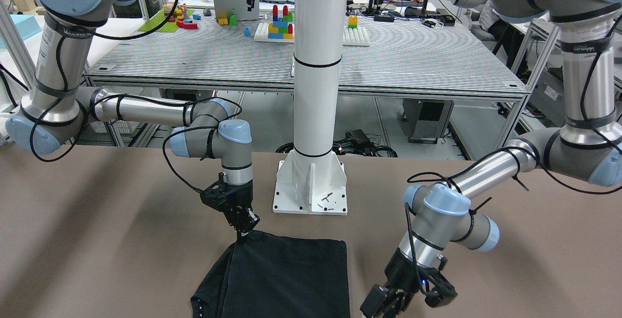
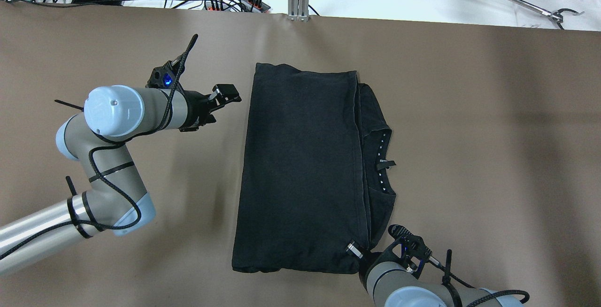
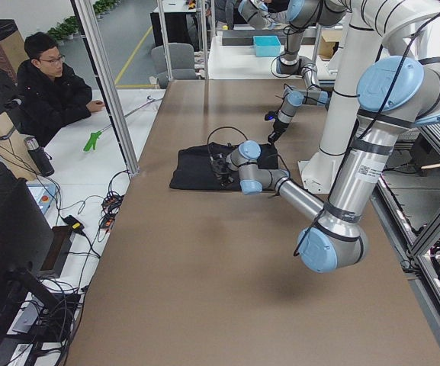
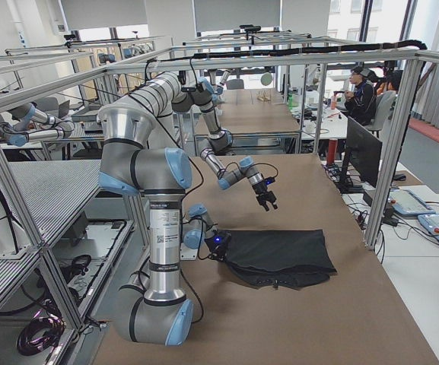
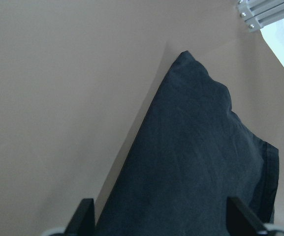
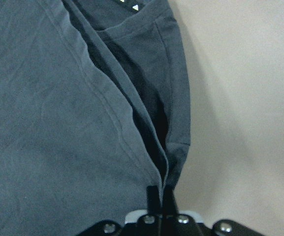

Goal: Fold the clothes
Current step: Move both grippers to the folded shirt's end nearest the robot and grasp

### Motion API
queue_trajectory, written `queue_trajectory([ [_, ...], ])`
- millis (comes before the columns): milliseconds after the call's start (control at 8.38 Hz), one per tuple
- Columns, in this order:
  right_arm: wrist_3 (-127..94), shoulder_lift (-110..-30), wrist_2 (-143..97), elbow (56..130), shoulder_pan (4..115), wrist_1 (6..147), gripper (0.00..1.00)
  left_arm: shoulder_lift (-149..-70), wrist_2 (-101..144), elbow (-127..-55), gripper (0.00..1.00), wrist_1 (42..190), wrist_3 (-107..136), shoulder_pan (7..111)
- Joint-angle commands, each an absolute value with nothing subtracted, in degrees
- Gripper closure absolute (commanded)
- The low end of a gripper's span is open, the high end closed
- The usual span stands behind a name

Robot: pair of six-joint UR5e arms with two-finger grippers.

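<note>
Our right tool (image 6: 160, 195) is clenched on the clothes (image 2: 300, 166). Its wrist view shows the two jaws pressed together over a stacked hem, with several layers of black fabric running up and away from the pinch. Seen from overhead, that grip sits at the garment's 5 o'clock corner.

Our left tool (image 5: 161, 219) is released, its jaws spread wide. It hovers just off the garment's edge at about 10 o'clock and touches nothing.

The clothes lie flat mid-desk (image 2: 469, 110) as a long black rectangle. A narrower under-layer with the neckline pokes out along the 3 o'clock side.

We judge that a lengthwise fold is already laid and that we are setting up the next one, with only one corner secured. The next move likely calls for the left tool to come down and close on a matching corner at the far end. Both tools can then lift and carry the fabric over together, keeping the pinched layers from slipping apart.
</note>
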State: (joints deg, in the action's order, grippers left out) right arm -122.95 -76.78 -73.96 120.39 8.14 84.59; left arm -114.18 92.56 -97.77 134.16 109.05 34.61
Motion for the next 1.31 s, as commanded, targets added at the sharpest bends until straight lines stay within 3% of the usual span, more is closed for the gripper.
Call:
queue_trajectory([
  [0,-123.4,-76.73,-75.84,120.67,7.73,84.46,1.0,-104.26,75.23,-109.57,0.06,133.86,117.65,16.78],
  [119,-123.57,-76.73,-76.55,120.67,7.73,84.29,1.0,-102.93,70.1,-110.12,0.06,133.16,119.25,10.87],
  [358,-123.66,-76.64,-76.47,120.76,7.73,84.11,1.0,-101.52,66.54,-107.86,0.18,133.07,120.23,3.72],
  [477,-123.66,-76.55,-76.46,120.85,7.73,84.11,1.0,-102.04,66.1,-105.14,0.22,133.24,120.76,2.91],
  [955,-123.57,-76.55,-76.46,120.85,7.82,84.11,1.0,-102.48,65.92,-105.29,0.35,133.24,121.82,2.46],
  [1194,-123.57,-76.64,-76.46,120.85,7.82,84.11,1.0,-102.83,66.0,-105.38,0.63,133.24,121.82,2.46],
])
